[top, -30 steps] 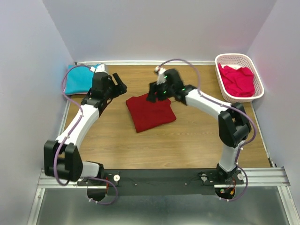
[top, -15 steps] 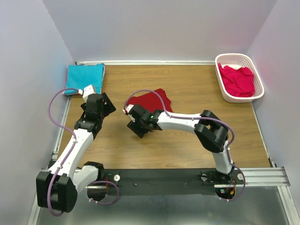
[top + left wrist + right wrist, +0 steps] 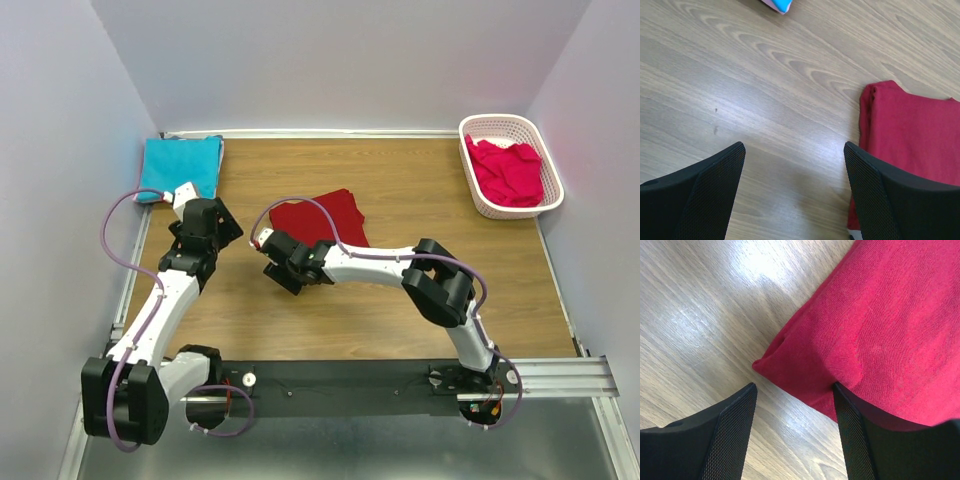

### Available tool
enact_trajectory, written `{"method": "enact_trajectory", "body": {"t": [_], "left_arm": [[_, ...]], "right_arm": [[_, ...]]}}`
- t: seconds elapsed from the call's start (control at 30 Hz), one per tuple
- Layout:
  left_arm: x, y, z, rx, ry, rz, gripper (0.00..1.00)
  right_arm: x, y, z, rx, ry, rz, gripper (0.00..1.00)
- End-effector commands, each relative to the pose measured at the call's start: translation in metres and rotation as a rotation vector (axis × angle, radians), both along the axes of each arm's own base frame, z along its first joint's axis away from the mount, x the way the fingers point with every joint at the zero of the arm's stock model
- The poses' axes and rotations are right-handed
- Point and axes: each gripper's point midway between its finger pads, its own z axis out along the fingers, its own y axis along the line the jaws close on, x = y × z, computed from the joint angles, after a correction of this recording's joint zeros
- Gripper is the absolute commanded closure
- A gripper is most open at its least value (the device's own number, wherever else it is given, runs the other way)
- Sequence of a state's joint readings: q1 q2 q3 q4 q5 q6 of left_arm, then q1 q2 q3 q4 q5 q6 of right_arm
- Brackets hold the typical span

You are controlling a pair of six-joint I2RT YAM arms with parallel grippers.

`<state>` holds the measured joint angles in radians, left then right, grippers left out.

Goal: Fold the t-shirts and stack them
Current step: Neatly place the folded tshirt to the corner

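Top view: the folded dark red cloth t-shirt [image 3: 322, 216] lies left of centre on the wooden surface [image 3: 420, 190]. The right arm [image 3: 375, 262] runs along its near edge, hiding its long axis. The right arm's jaws sit at its near-left corner. The left arm's jaws hang just left of it, apart. A folded turquoise t-shirt [image 3: 182, 165] rests in the far-left corner. The white latticed plastic basket [image 3: 500, 119] at far right holds a crumpled pinkish-red t-shirt [image 3: 508, 170].

Left wrist: the jaws stand released and empty over bare wood, with the dark red shirt to their right.

Right wrist: the jaws gape, straddling the shirt's corner without pinching it. Closing there would likely take it.
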<state>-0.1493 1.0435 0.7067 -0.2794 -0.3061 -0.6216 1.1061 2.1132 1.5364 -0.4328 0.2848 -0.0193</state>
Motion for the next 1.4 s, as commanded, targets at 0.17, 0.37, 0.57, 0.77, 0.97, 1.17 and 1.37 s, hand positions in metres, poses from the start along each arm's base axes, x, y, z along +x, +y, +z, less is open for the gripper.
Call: {"method": "enact_trajectory", "body": {"t": [0.17, 0.37, 0.57, 0.77, 0.97, 1.17, 1.37], "left_arm": [[0.004, 0.021, 0.009, -0.018, -0.032, 0.076, 0.12], [0.004, 0.028, 0.005, -0.028, -0.021, 0.089, 0.12], [0.006, 0.028, 0.000, -0.049, -0.008, 0.078, 0.12], [0.007, 0.026, -0.003, -0.060, -0.008, 0.059, 0.12], [0.007, 0.008, -0.017, -0.126, 0.010, -0.016, 0.12], [0.010, -0.027, -0.029, -0.304, -0.004, -0.116, 0.12], [0.017, -0.068, -0.036, -0.482, 0.004, -0.229, 0.12]], "right_arm": [[0.001, 0.019, 0.029, 0.069, -0.012, 0.006, 0.27], [-0.003, 0.024, 0.017, 0.069, 0.019, 0.022, 0.27], [-0.004, 0.027, -0.003, 0.047, 0.043, 0.029, 0.27], [-0.002, 0.025, -0.022, 0.012, 0.046, 0.021, 0.37], [0.014, -0.003, -0.027, -0.082, -0.054, -0.059, 0.87], [0.016, 0.010, 0.019, 0.123, 0.045, -0.072, 0.99], [0.016, 0.027, 0.062, 0.297, 0.074, -0.057, 0.99]]}}
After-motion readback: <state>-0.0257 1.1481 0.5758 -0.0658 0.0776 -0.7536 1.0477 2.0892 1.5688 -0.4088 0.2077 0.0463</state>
